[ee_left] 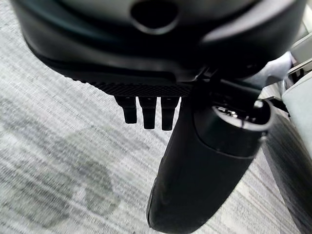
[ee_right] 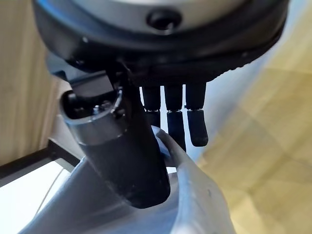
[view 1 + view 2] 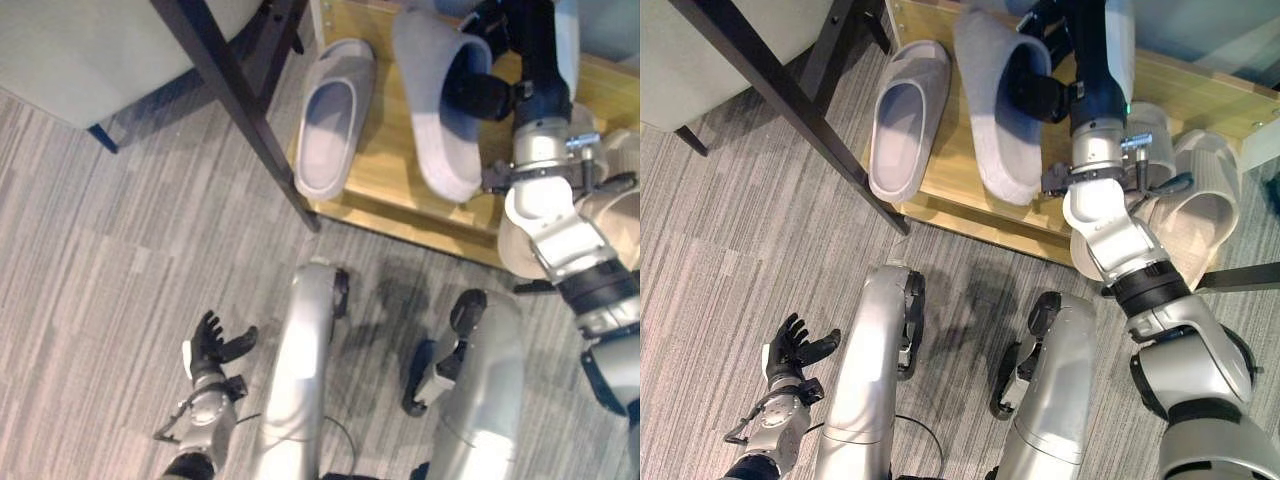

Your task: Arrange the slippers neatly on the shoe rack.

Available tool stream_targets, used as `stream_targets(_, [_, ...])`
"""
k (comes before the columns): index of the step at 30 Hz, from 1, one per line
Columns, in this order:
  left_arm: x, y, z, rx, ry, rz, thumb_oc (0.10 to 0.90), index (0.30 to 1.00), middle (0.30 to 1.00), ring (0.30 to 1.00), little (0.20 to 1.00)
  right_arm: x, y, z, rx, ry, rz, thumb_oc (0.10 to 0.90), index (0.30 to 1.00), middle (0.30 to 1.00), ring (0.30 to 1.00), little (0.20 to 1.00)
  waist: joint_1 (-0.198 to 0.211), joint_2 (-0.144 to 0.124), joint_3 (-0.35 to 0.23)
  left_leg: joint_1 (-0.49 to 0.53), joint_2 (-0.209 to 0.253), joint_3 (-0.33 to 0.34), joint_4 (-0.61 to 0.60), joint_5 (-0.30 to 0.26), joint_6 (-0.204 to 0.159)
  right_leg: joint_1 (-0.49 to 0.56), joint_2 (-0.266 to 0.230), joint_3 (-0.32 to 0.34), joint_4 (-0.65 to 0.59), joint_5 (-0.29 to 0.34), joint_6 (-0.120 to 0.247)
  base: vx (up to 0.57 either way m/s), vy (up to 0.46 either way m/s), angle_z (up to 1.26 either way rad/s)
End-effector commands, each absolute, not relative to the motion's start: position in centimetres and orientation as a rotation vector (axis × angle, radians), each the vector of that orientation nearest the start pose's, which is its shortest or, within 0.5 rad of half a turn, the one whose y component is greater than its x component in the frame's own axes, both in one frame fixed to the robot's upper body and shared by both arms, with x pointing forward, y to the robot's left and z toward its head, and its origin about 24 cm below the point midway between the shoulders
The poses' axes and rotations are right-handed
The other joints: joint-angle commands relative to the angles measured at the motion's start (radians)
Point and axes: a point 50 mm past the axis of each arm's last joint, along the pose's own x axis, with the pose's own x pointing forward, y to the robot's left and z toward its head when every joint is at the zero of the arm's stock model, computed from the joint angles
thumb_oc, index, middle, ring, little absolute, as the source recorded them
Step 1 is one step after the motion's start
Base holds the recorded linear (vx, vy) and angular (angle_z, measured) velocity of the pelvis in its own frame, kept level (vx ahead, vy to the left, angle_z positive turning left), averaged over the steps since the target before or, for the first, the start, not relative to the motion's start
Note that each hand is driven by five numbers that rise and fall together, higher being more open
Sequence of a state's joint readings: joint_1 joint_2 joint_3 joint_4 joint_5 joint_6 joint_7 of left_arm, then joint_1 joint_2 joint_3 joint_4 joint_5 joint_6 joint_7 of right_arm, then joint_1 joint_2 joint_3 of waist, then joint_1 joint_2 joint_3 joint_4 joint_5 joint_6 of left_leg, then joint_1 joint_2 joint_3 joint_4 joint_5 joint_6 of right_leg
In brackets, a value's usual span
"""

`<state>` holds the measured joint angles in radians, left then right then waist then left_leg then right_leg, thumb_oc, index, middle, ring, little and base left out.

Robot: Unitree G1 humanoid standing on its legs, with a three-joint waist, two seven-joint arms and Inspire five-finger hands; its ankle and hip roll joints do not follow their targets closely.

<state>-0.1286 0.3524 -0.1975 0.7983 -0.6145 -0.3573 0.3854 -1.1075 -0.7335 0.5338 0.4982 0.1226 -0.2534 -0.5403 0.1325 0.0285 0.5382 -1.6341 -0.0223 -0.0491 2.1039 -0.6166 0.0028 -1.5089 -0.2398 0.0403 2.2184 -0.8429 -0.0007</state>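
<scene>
A: Left eye view, item one: right hand point(image 3: 478, 92), dark, reached in over the light wooden shoe rack point(image 3: 400, 195). What was it holding?

B: One grey, soft-looking moulded slipper point(image 3: 432, 100), pinched at the rim of its foot opening. Right wrist view recorded the thumb inside the opening and the fingers point(image 2: 176, 127) outside the upper. The slipper sat tilted over the rack's board, heel end nearest the wrist; whether its sole touched the wood could not be told.

A: Item two?

B: A matching grey slipper point(image 3: 334, 117), lying flat on the rack just to the thumb side of the held one, near a black slanted furniture leg point(image 3: 245, 110). A pair of beige slippers point(image 3: 1185, 195) lay on the far side of the right forearm.

A: Handling notes?

B: Judged light, flexible and a little springy; not fragile. The upper's rim was the sensible hold, though a soft rim may let the slipper swing and twist when lowered.

A: Left hand point(image 3: 213, 345)?

B: Low over the grey striped carpet point(image 3: 110, 260), well apart from the rack, fingers loosely spread, holding nothing.
</scene>
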Motion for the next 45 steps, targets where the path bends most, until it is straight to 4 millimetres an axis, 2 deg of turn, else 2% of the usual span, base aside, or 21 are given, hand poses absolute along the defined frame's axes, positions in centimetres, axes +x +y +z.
stream_targets(1, [21.7,28.1,-5.1,0.006,0.290,0.606,0.800,0.900,0.900,0.900,0.900,33.1,-14.5,39.1,-0.502,-1.223,-0.202,0.400,0.300,0.300,0.300,0.300,0.048,-0.033,-0.018,0.064,0.015,-0.070,0.004,-0.104,0.026,0.071,0.006,0.063,0.055,0.094,-0.022,0.02,0.044,-0.04])
stream_targets(6, [22.0,27.9,-4.6,0.027,0.252,0.628,0.800,0.900,0.900,0.900,0.900,33.7,-15.6,37.7,-0.559,-1.182,-0.239,0.400,0.300,0.300,0.300,0.300,0.050,-0.045,-0.018,0.064,0.009,-0.080,0.026,-0.118,0.028,0.086,0.003,0.062,0.068,0.093,-0.016,0.02,-0.005,-0.04])
stream_targets(12, [22.5,27.5,-4.5,0.088,0.251,0.587,0.800,0.900,0.900,0.900,0.900,34.0,-16.4,38.1,-0.562,-1.172,-0.293,0.400,0.300,0.300,0.300,0.300,0.039,-0.050,-0.018,0.064,0.007,-0.082,0.048,-0.122,0.023,0.087,0.014,0.071,0.095,0.096,-0.026,0.00,-0.005,0.00])
stream_targets(21, [21.1,27.9,-5.8,0.125,0.323,0.600,0.800,0.900,0.900,0.900,0.900,35.0,-16.4,37.2,-0.546,-1.109,-0.298,0.400,0.300,0.300,0.300,0.300,0.026,-0.051,-0.018,0.064,0.018,-0.082,0.070,-0.120,0.014,0.080,0.018,0.077,0.130,0.084,-0.034,0.00,-0.001,-0.01])
stream_targets(22, [21.0,27.9,-6.0,0.134,0.332,0.604,0.800,0.900,0.900,0.900,0.900,35.0,-16.2,37.3,-0.537,-1.117,-0.298,0.698,0.747,0.747,0.747,0.747,0.027,-0.048,-0.018,0.064,0.017,-0.084,0.068,-0.117,0.012,0.079,0.019,0.079,0.131,0.086,-0.032,0.00,0.000,0.00])
stream_targets(23, [20.8,28.0,-6.1,0.139,0.338,0.607,0.800,0.900,0.900,0.900,0.900,34.9,-16.2,37.4,-0.528,-1.122,-0.299,0.800,0.900,0.900,0.900,0.900,0.028,-0.048,-0.018,0.064,0.016,-0.085,0.069,-0.116,0.011,0.079,0.019,0.081,0.134,0.086,-0.032,0.00,0.000,0.00])
stream_targets(29, [20.9,28.3,-6.0,0.138,0.337,0.607,0.800,0.900,0.900,0.900,0.900,34.5,-15.6,37.8,-0.547,-1.148,-0.268,0.800,0.900,0.900,0.900,0.900,0.026,-0.051,-0.018,0.064,0.018,-0.087,0.075,-0.115,0.011,0.076,0.023,0.087,0.142,0.088,-0.031,0.00,0.000,0.00])
stream_targets(32, [21.0,28.3,-6.0,0.131,0.334,0.608,0.800,0.900,0.900,0.900,0.900,34.1,-15.6,38.0,-0.628,-1.176,-0.273,0.800,0.900,0.900,0.900,0.900,0.022,-0.055,-0.018,0.064,0.019,-0.088,0.079,-0.119,0.011,0.077,0.022,0.089,0.145,0.088,-0.030,0.00,0.000,0.00])
stream_targets(35, [21.1,28.4,-5.7,0.132,0.316,0.612,0.800,0.900,0.900,0.900,0.900,33.1,-16.3,38.1,-0.646,-1.197,-0.245,0.800,0.900,0.900,0.900,0.900,0.021,-0.061,-0.018,0.064,0.019,-0.093,0.084,-0.119,0.009,0.082,0.021,0.088,0.143,0.090,-0.024,0.00,0.000,0.00])
stream_targets(39, [21.0,28.6,-5.9,0.120,0.335,0.621,0.800,0.900,0.900,0.900,0.900,33.2,-16.5,37.7,-0.685,-1.160,-0.185,0.800,0.900,0.900,0.900,0.900,0.018,-0.070,-0.018,0.064,0.018,-0.101,0.091,-0.121,0.006,0.084,0.021,0.092,0.144,0.093,-0.021,0.00,0.000,0.00])
stream_targets(41, [20.8,28.5,-6.3,0.106,0.355,0.605,0.800,0.900,0.900,0.900,0.900,32.9,-16.9,37.6,-0.808,-1.132,-0.137,0.800,0.900,0.900,0.900,0.900,0.016,-0.080,-0.018,0.064,0.020,-0.108,0.098,-0.125,0.004,0.085,0.019,0.095,0.145,0.095,-0.018,0.00,0.000,0.00])
stream_targets(44, [20.8,28.2,-6.3,0.100,0.358,0.586,0.800,0.900,0.900,0.900,0.900,32.6,-17.0,37.7,-0.847,-1.124,-0.100,0.800,0.900,0.900,0.900,0.900,0.014,-0.084,-0.018,0.064,0.021,-0.110,0.102,-0.128,0.002,0.083,0.019,0.097,0.149,0.095,-0.018,0.00,0.011,-0.02])
stream_targets(45, [20.8,28.1,-6.6,0.105,0.378,0.558,0.800,0.900,0.900,0.900,0.900,32.4,-17.5,38.0,-0.927,-1.100,-0.084,0.800,0.900,0.900,0.900,0.900,0.011,-0.087,-0.018,0.064,0.025,-0.111,0.105,-0.131,0.001,0.078,0.020,0.099,0.153,0.093,-0.018,0.01,0.030,-0.06])
